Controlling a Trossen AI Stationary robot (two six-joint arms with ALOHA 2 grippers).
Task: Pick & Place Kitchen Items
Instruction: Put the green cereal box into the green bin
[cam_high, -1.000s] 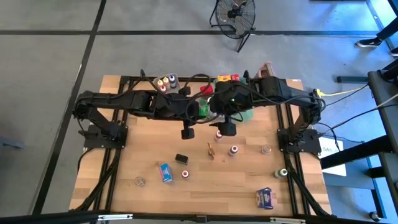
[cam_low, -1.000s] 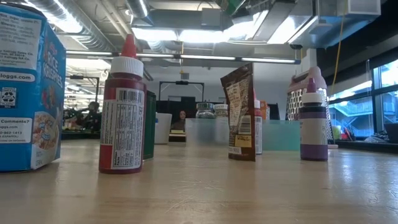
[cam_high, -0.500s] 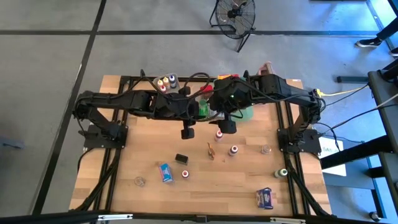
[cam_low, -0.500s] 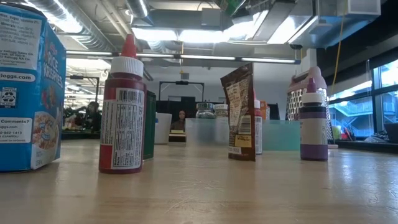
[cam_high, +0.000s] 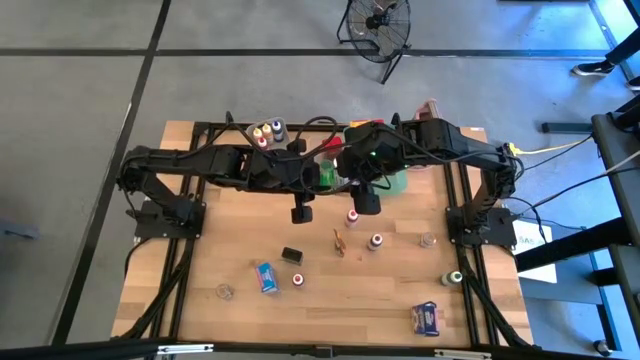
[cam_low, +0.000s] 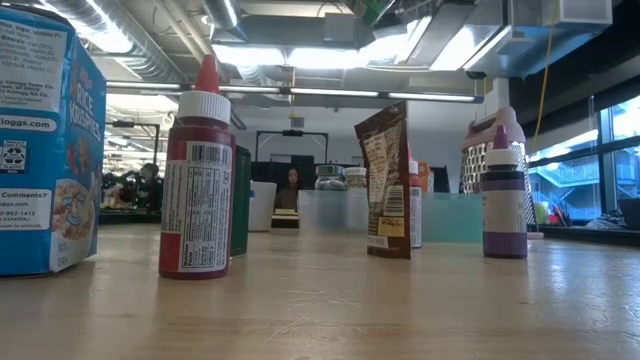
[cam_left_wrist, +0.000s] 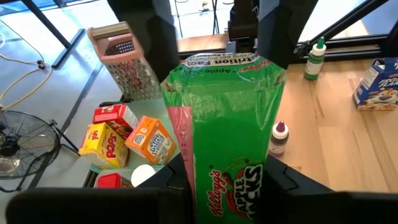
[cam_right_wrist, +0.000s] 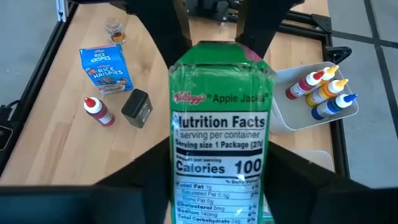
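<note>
Meeting above the far middle of the wooden table (cam_high: 240, 240), left gripper (cam_left_wrist: 224, 186) and right gripper (cam_right_wrist: 217, 180), the left with fingers closed on the green Apple Jacks cereal box (cam_left_wrist: 227, 118), the right still closing on it from the other end, box held in the air beside the teal tray (cam_high: 398, 184). Inside that tray, seen past the box: small yellow, orange and red boxes (cam_left_wrist: 124, 137). Near the tray, a tall grey grater with a pink rim (cam_left_wrist: 121, 56). Farther out on the wood, a blue Rice Krispies box (cam_right_wrist: 102, 68), a red squeeze bottle (cam_right_wrist: 99, 112), a dark packet (cam_right_wrist: 135, 107).
</note>
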